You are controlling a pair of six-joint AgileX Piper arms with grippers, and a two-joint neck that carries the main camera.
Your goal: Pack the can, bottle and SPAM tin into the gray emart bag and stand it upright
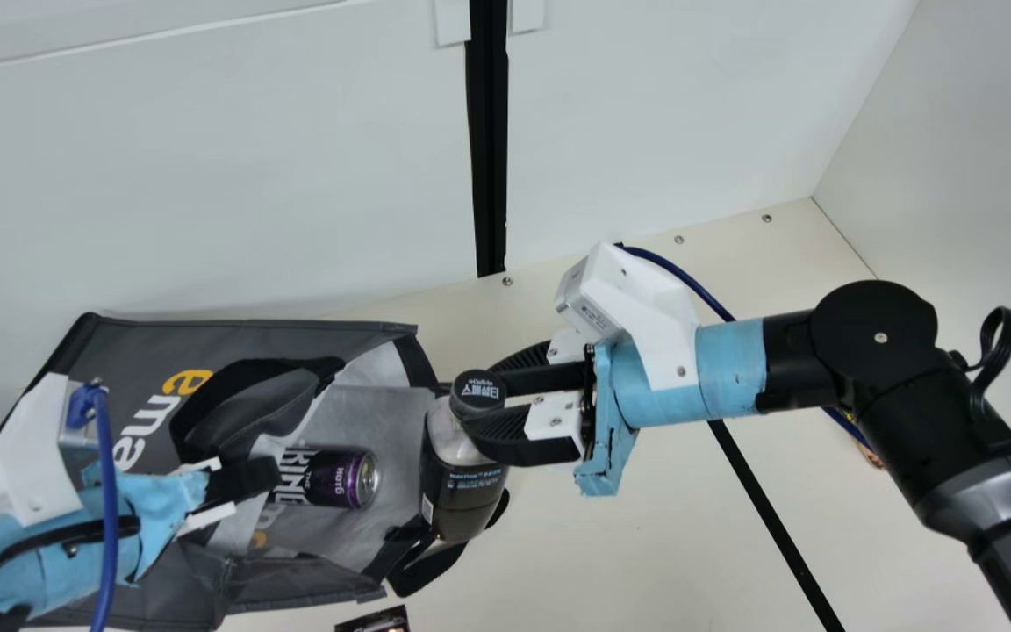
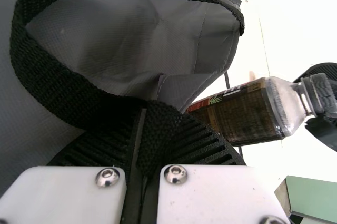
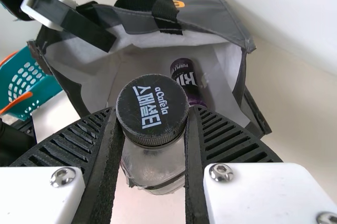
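Centre of the main view: nearer right fingers grip the bottle below its cap, long axis crosswise to the gray bag's mouth, just left; my left fingers pinch the strap.

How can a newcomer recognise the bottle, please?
Find the gray bag lying on its side. At its mouth, the right gripper holds the bottle. It has a black cap and dark lower body, whereas its neighbour, the can inside the bag, is smaller and purple.
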